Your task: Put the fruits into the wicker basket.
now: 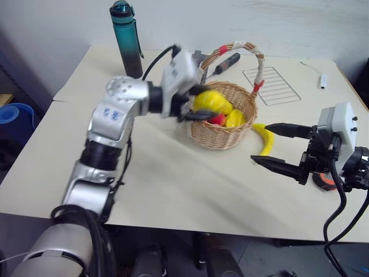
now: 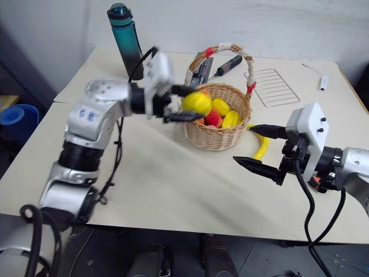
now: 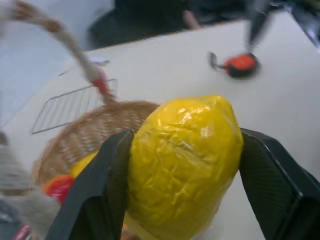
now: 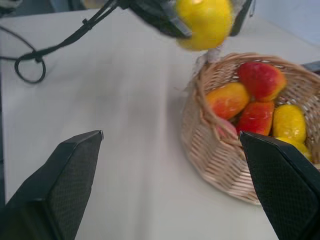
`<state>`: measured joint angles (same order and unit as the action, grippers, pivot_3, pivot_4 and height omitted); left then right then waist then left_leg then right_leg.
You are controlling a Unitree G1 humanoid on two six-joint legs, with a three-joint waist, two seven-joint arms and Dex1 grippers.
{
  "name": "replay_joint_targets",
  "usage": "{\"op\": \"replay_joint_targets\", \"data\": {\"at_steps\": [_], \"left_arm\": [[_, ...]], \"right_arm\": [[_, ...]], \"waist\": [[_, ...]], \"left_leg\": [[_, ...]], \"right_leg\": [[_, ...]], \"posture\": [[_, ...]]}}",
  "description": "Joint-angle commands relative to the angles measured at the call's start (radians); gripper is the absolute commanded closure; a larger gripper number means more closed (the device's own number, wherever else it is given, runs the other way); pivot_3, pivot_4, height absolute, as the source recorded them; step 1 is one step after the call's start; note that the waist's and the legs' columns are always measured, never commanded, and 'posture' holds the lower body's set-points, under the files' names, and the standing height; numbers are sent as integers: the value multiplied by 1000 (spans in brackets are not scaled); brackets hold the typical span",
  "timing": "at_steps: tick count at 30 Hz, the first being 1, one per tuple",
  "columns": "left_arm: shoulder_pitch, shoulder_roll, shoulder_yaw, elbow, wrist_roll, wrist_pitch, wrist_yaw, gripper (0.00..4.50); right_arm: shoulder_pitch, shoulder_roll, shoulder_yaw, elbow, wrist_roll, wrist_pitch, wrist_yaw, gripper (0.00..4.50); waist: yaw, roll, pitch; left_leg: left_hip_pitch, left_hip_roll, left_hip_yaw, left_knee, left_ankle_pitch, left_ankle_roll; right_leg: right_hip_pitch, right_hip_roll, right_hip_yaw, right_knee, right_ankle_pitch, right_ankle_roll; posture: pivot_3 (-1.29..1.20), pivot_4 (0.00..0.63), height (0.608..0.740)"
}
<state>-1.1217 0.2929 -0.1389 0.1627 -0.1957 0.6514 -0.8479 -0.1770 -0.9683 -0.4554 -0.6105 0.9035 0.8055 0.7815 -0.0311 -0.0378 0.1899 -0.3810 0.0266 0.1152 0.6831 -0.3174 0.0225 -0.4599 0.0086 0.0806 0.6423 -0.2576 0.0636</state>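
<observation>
My left claw (image 2: 183, 109) clamps the lemon (image 2: 196, 103) beside the basket (image 2: 219, 138), right claw (image 2: 252, 148) wide near the banana (image 2: 262, 143); tape measure (image 3: 241, 65) beyond.

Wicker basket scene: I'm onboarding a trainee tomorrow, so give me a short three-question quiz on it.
1. True or false: the left gripper is shut on the lemon.
2. Where does the banana lie? A) in the wicker basket B) on the table beside the basket C) in the right gripper
3. Fill in: the right gripper's jaws are ____.

Key: 1 true; 2 B; 3 open.
</observation>
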Motion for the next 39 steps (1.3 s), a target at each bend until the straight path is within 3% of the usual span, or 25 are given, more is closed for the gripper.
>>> {"op": "replay_joint_targets", "data": {"at_steps": [1,8,10,13,18,21,23,26,31,34,39], "left_arm": [[-37,-47,-49,58,91,35,153,1715],[-110,-137,-79,303,157,-63,238,1715],[-115,-139,-65,318,147,-75,227,991],[-111,-130,-37,277,119,-58,206,109],[-31,-70,61,-16,-69,145,91,24],[23,1,150,-181,-199,278,49,24],[95,100,175,-277,-253,302,-20,24],[233,263,192,-385,-300,252,-146,24],[522,576,271,-463,-355,82,-448,24],[571,626,308,-462,-400,64,-484,24],[566,594,332,-484,-451,68,-407,24]], "right_arm": [[8,10,-48,-31,4,-9,-52,0],[13,22,-29,-14,-29,-21,-105,0],[24,31,-29,-17,-36,-18,-120,0],[55,42,-26,-18,-60,-16,-140,0],[132,66,-50,-25,-91,-10,-171,0],[189,69,-87,-15,-121,-10,-183,0],[211,72,-110,-2,-138,0,-205,0],[217,83,-122,19,-140,32,-248,0],[126,161,-2,67,-177,110,-407,0],[17,248,61,120,-205,174,-530,0],[-168,395,165,276,-305,204,-685,0]], "waist": [[1,0,0],[-2,0,0],[-1,0,0],[1,0,0],[-1,0,0],[-3,1,0],[-6,1,0],[-18,1,-1],[-38,-1,0],[-38,-2,0],[-28,-2,0]], "left_leg": [[0,0,0,0,0,0],[0,0,2,-1,0,-1],[0,0,2,-2,0,-1],[0,0,2,-2,0,-1],[0,1,2,-2,0,-2],[0,2,3,-2,1,-3],[2,2,3,-2,3,-7],[8,2,5,-4,4,-10],[11,2,6,-7,6,-15],[10,2,5,-7,7,-15],[9,1,5,-8,3,-7]], "right_leg": [[0,0,0,0,0,0],[-3,1,2,1,-1,-1],[-3,1,2,1,-1,-1],[-3,1,2,1,-1,-1],[-3,1,2,1,-1,-1],[-3,1,2,3,-1,-2],[-2,1,2,4,-1,-2],[1,1,3,6,-3,-4],[0,1,3,8,-5,-9],[-1,1,3,8,-6,-10],[0,1,3,4,-5,-9]], "posture": [[0,150,740],[0,150,740],[0,150,740],[0,150,740],[0,150,740],[0,150,740],[0,150,740],[0,150,740],[0,150,740],[0,150,740],[0,150,740]]}}
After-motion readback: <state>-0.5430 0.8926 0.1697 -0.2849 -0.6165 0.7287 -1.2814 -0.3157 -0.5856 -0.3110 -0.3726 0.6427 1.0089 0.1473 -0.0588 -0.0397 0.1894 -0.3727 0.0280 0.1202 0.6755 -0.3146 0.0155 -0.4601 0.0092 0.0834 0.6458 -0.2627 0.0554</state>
